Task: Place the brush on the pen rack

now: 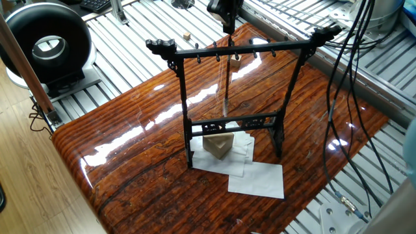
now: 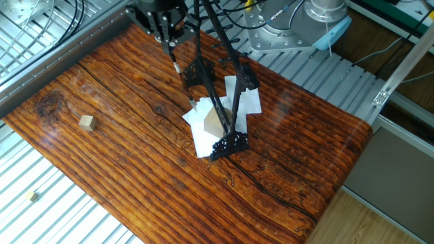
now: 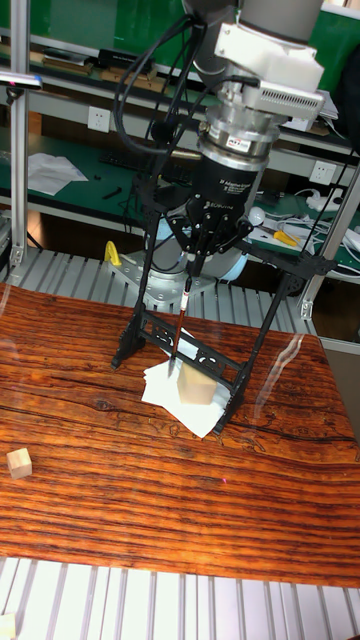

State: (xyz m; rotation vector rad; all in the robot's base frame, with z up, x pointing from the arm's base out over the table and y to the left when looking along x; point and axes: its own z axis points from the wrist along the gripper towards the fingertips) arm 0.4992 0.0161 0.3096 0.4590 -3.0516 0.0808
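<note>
Pointing straight down beside the pen rack (image 1: 231, 104), the gripper (image 3: 203, 243) pinches the top of the brush (image 3: 183, 311) between its fingertips. Brush hangs vertically at the rack's top crossbar, tip clear of the table (image 1: 130, 149). Arm wrist is vertical at the rack's far side.

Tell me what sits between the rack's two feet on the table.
In one fixed view, a tan block on white paper sits between the rack's feet, under its lower rail.

Glossy wooden table (image 1: 130, 149) under pen rack (image 1: 227, 104), papers (image 1: 257, 177), small cube (image 2: 86, 122)
</note>
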